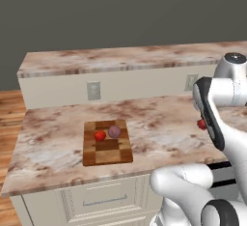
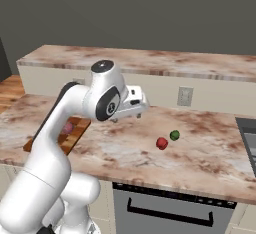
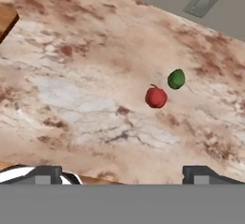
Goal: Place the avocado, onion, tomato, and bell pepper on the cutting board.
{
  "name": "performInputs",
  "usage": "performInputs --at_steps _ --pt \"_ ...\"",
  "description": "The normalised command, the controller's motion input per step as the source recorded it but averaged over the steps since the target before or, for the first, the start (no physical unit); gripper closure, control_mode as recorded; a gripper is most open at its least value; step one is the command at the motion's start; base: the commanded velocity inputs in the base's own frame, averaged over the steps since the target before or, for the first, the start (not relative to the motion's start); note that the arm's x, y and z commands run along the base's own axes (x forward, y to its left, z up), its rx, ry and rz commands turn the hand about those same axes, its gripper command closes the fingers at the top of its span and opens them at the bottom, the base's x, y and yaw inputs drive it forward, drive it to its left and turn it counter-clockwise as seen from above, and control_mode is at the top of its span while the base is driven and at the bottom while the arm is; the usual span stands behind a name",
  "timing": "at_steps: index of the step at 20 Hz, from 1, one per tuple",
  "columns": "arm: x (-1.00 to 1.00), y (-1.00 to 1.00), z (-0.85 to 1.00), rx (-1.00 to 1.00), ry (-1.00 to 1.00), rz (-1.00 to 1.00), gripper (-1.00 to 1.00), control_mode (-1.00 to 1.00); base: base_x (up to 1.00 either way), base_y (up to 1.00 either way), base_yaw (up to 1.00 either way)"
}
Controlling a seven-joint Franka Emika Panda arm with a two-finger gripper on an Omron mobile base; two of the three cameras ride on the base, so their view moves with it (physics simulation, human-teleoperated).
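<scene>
The cutting board [image 1: 107, 155] lies on the left of the counter, and its corner shows in the hand view [image 3: 5, 19]. The tomato [image 1: 100, 135] and the onion [image 1: 114, 131] rest side by side on it. In the right base view the arm partly hides the onion [image 2: 68, 128]. To the right, on the bare counter, the bell pepper [image 3: 156, 97] [image 2: 161, 143] sits just beside the avocado [image 3: 176, 79] [image 2: 174, 135]. My gripper [image 3: 122, 174] [image 2: 127, 118] hangs open and empty above the counter, between the board and those two, short of them.
A low back wall with two outlets [image 1: 93, 90] [image 2: 185, 96] carries a raised marble ledge [image 1: 120, 58]. An oven front with a dark handle [image 2: 167, 210] sits under the counter's right part. A dark sink edge [image 2: 248, 138] lies at far right.
</scene>
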Motion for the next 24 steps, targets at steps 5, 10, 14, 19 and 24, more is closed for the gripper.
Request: performInputs --at_steps 5,10,14,19,24 --pt "0.58 -0.21 0.0 0.0 0.0 -0.16 -1.0 -1.0 0.0 0.0 0.0" --pt "0.45 -0.29 -0.08 0.04 0.04 0.0 -1.0 -1.0 0.0 0.0 0.0" --pt "0.53 -0.28 -0.23 0.08 0.09 0.0 -1.0 -1.0 0.0 0.0 0.0" --pt "0.37 -0.2 -0.24 0.05 0.07 0.0 -1.0 -1.0 0.0 0.0 0.0" --pt "0.21 -0.17 -0.21 0.01 0.05 -0.02 -1.0 -1.0 0.0 0.0 0.0"
